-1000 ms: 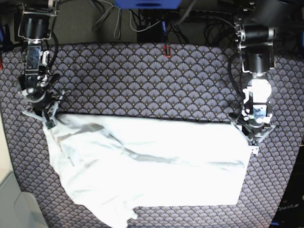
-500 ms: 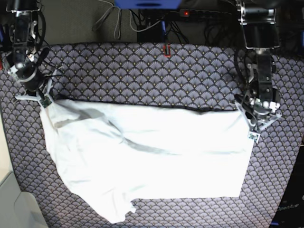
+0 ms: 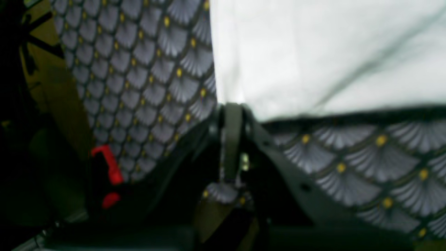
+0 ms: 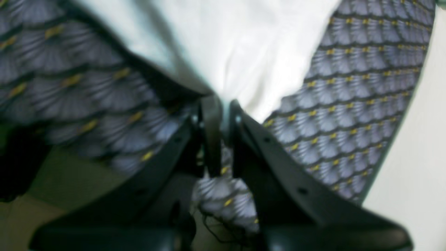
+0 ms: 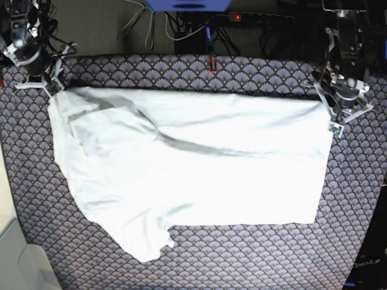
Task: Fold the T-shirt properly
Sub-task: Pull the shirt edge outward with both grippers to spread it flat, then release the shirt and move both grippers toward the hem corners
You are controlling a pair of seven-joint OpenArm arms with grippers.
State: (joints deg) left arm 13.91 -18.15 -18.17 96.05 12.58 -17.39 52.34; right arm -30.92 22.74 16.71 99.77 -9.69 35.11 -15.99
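Two grippers pinched the T-shirt [image 5: 187, 169] by its far corners as I watched remotely. My left gripper [image 5: 334, 115], at the base view's right, was clamped on one corner; my right gripper [image 5: 49, 84], at its left, was clamped on the other. Between them the far edge ran taut; the rest lay spread on the scallop-patterned tablecloth [image 5: 199, 75]. I could read no writing.
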